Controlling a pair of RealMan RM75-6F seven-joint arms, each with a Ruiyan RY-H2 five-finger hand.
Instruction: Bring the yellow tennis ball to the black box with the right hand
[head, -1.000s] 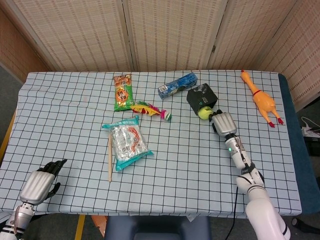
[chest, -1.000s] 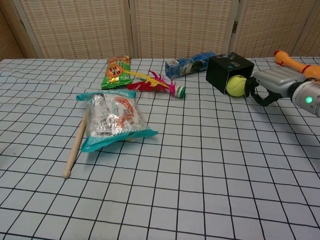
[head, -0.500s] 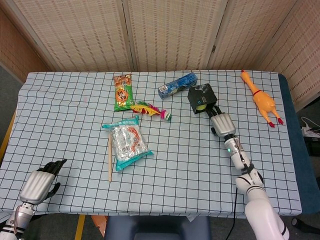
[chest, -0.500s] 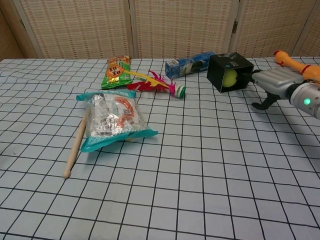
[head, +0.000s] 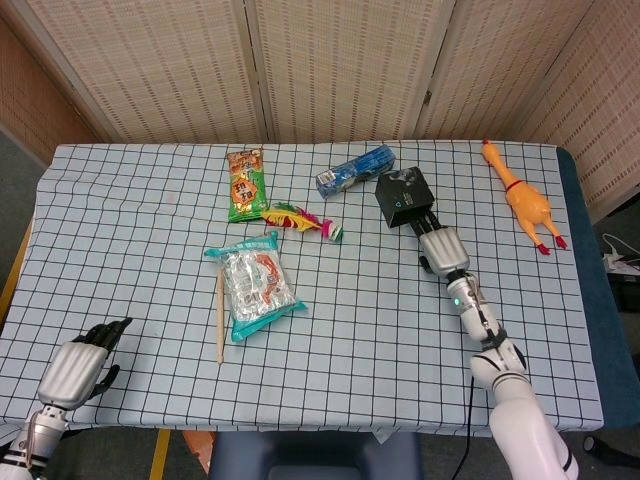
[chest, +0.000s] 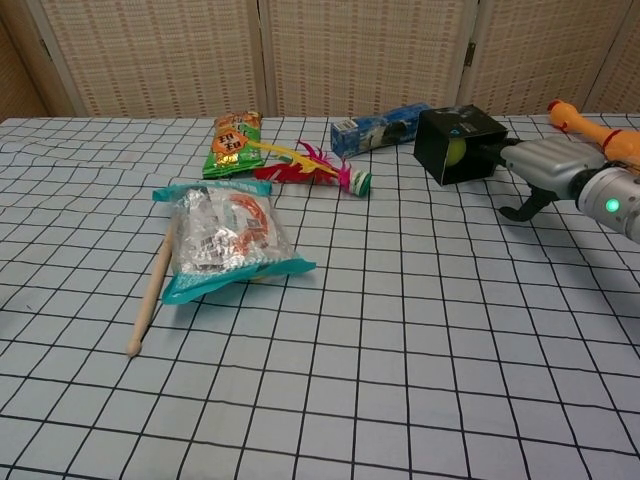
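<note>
1. We note the table (head: 130, 230) under a grid-checked cloth, with folding woven screens behind it.
2. Right arm reaches across the right side of the table; a green light shows on its forearm. The right hand (chest: 535, 170) lies just beside the open face of the black box (chest: 460, 143), fingers extended toward the opening, thumb hooked down to the cloth. We cannot tell whether the fingertips go inside the box or whether they touch anything; the hand grips nothing that we can see.
3. Left hand (head: 82, 362) rests at the near left corner of the table, well apart from everything, dark fingers loosely apart, holding nothing.
4. Teal-edged clear snack bag (chest: 226, 240) lies left of centre, a wooden stick (chest: 150, 293) along its left side, touching it or nearly so.
5. Rubber chicken (head: 520, 198) lies at the far right, apart from the box.
6. Black box lies on its side, its opening facing the right hand.
7. Green snack packet (head: 243, 184) and blue packet (head: 355, 170) lie near the far edge.
8. Feathered shuttlecock toy (chest: 318, 170) lies between the green packet and the box.
9. Yellow tennis ball (chest: 456, 151) sits inside the black box, partly shadowed, just ahead of the right hand's fingers. In the head view we cannot see it.
</note>
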